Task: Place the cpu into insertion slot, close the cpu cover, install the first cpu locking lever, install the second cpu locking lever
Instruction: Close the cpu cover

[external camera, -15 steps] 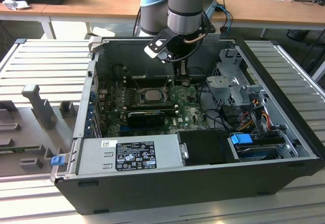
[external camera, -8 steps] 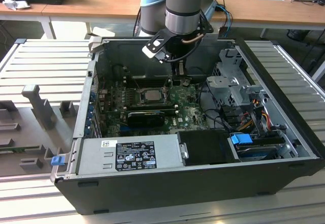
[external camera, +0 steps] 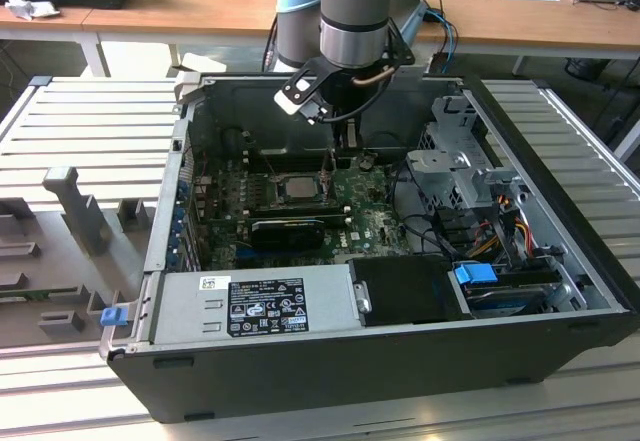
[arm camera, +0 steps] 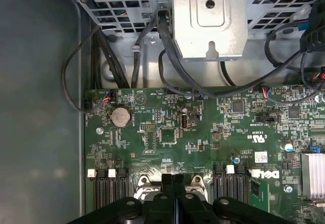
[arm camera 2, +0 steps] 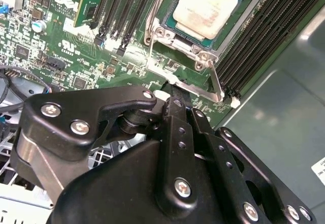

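The cpu [arm camera 2: 205, 8], a pale silvery square, lies in the insertion slot [arm camera 2: 175, 43] on the green board, and it also shows in the exterior view as the cpu [external camera: 298, 186]. The silver cpu cover [arm camera 2: 231, 35] stands open, tilted up at the slot's side. A thin metal locking lever [arm camera 2: 217, 82] sticks out from the slot's corner, and another wire lever [arm camera 2: 155, 10] runs along the slot's side. My gripper [arm camera 2: 175, 93] is shut, fingers pressed together, its tips just at the slot's edge beside the protruding lever. The same gripper [arm camera: 173, 179] [external camera: 335, 166] hangs inside the open case.
Long black ribbed slots [arm camera 2: 264, 26] flank the socket. A grey power supply [external camera: 255, 306] fills the case's front, and a metal drive cage [external camera: 460, 151] with cables stands at the exterior view's right. A silver bracket [arm camera: 208, 18] and cables lie beyond the board.
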